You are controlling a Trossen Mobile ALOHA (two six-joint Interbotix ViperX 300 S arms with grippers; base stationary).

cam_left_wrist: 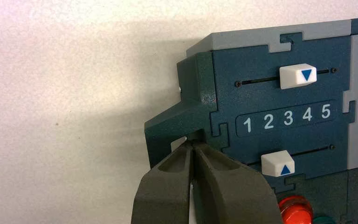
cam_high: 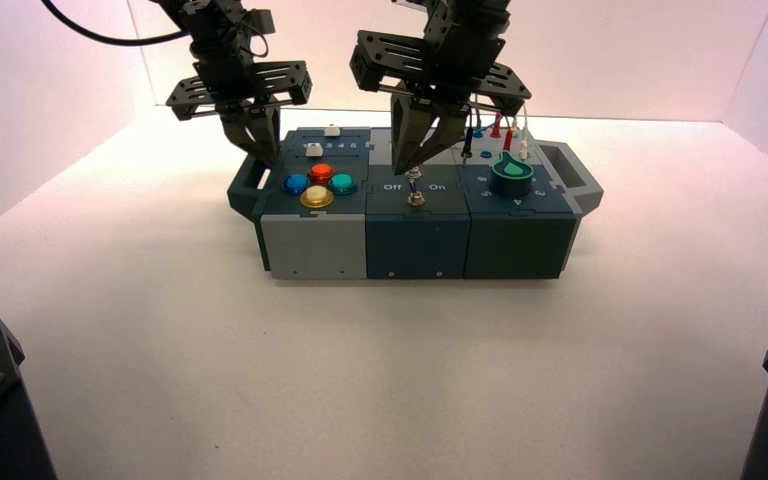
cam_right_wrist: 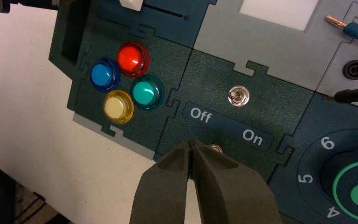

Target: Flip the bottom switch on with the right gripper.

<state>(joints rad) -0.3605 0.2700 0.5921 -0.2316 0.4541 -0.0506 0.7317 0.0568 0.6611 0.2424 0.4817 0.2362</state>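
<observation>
The bottom switch (cam_right_wrist: 217, 149) is a small silver toggle on the box's middle panel, below the "Off"/"On" label (cam_right_wrist: 228, 126). Only its collar peeks out beside one finger; its lever is hidden. My right gripper (cam_right_wrist: 192, 143) is shut with nothing held, its tips meeting just on the "Off" side of that switch. From above, the right gripper (cam_high: 401, 166) hangs over the panel, a little behind the bottom switch (cam_high: 416, 198). The twin upper toggle (cam_right_wrist: 238, 96) stands free. My left gripper (cam_left_wrist: 192, 144) is shut and empty over the box's left handle (cam_left_wrist: 175, 126).
Red (cam_right_wrist: 132, 58), blue (cam_right_wrist: 104, 75), teal (cam_right_wrist: 146, 91) and yellow (cam_right_wrist: 118, 106) buttons sit left of the switches. A green knob (cam_high: 512, 174) and plugged wires (cam_high: 495, 128) are on the right. Two white sliders (cam_left_wrist: 297, 75) (cam_left_wrist: 278, 163) flank the numbers 1 to 5.
</observation>
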